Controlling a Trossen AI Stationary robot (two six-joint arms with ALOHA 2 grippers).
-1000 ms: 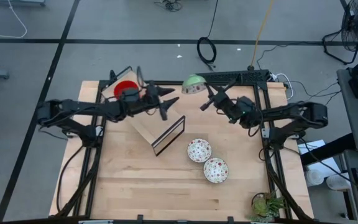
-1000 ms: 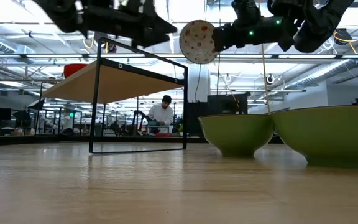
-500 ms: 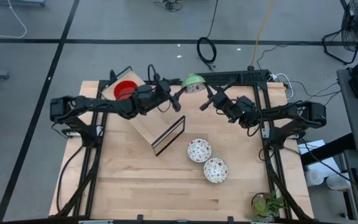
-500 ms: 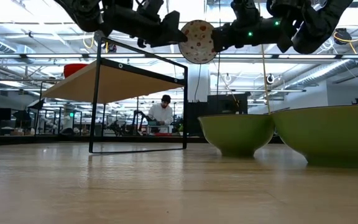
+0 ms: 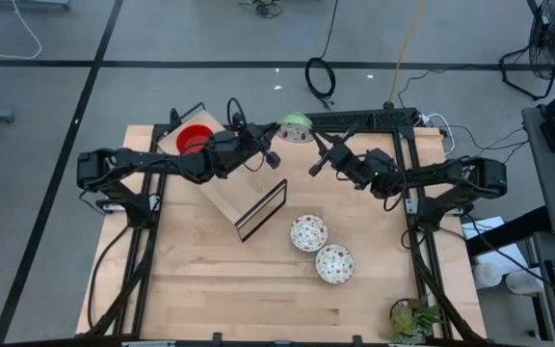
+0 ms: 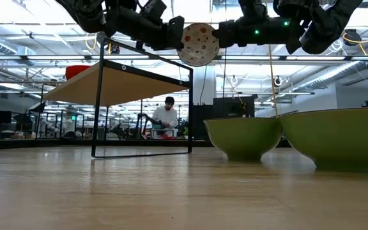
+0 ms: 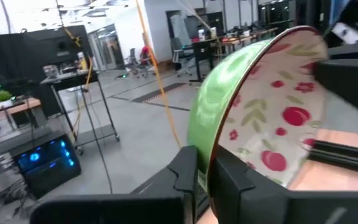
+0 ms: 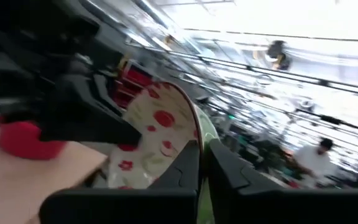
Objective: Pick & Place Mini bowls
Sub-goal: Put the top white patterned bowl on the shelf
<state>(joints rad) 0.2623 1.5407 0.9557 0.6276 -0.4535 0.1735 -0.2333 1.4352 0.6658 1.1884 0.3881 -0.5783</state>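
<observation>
A mini bowl (image 5: 295,126), green outside and white with red flowers inside (image 6: 198,45), hangs in the air over the table's far side, standing on edge with its inside toward the near edge. My left gripper (image 5: 276,146) is shut on it from the left. My right gripper (image 5: 314,143) is shut on it from the right. A red mini bowl (image 5: 193,138) rests on the raised wooden shelf (image 5: 222,188). Two flowered mini bowls (image 5: 308,232) (image 5: 334,263) sit on the table at centre right. My left gripper pinches the bowl's rim (image 7: 205,163) between its two fingers (image 7: 186,174), one on the green outside and one on the flowered inside. It comes in level from the table's left. The bowl is lifted clear, on edge. My right gripper pinches the bowl's rim (image 8: 199,144) on the opposite side, one finger (image 8: 188,167) inside and one outside. It reaches in from the table's right, slanting slightly upward. The bowl hangs clear of table and shelf between the two grippers.
The shelf's black wire frame (image 5: 261,209) stands left of centre. In the low view the two table bowls (image 6: 243,137) (image 6: 338,144) rise close to the camera. A potted plant (image 5: 412,318) sits at the near right corner. A person (image 6: 166,119) stands far behind.
My left gripper has moved toward the table's right, up to the bowl held by my right gripper, rolled a little, and shut on the bowl's rim. The bowl has shifted slightly toward the left. My right gripper has moved slightly toward the left and turned a little, still shut on it.
</observation>
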